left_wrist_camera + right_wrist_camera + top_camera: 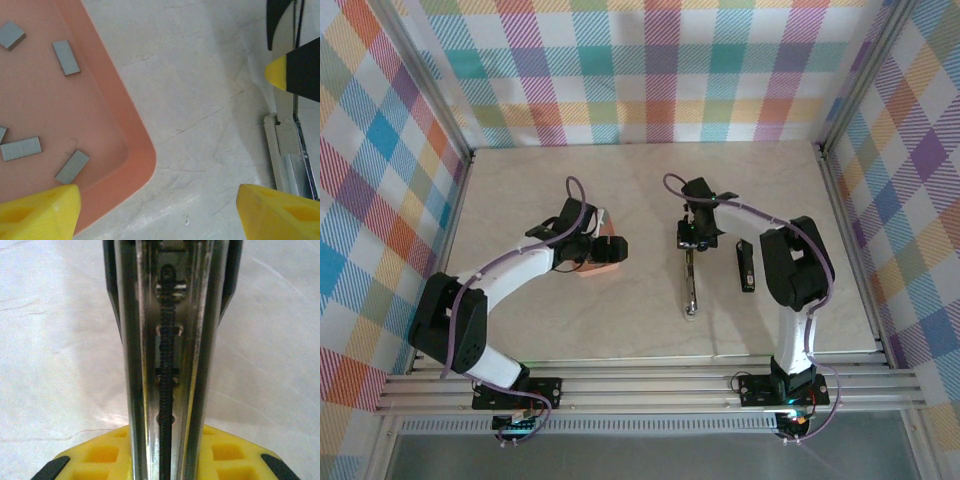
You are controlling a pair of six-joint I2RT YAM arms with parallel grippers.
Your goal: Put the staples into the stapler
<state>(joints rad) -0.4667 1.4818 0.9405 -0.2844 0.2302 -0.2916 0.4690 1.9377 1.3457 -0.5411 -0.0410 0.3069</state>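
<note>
The stapler (690, 285) lies open at mid-table, its long metal magazine pointing toward the near edge. In the right wrist view that magazine (167, 340) runs straight up, a black spring down its channel. My right gripper (693, 236) is shut on the stapler, with yellow fingers (100, 457) pressed against both sides of the rail. Several grey staples (66, 57) lie loose in the salmon-pink tray (135, 165). My left gripper (157, 210) hangs open over the tray's right corner and bare table, holding nothing; it shows by the tray (600, 262) in the top view.
A black elongated object lies just right of the magazine. The magazine's end (287, 145) and a yellow fingertip of the right gripper (277, 72) show at the right of the left wrist view. Plaid walls enclose the table on three sides.
</note>
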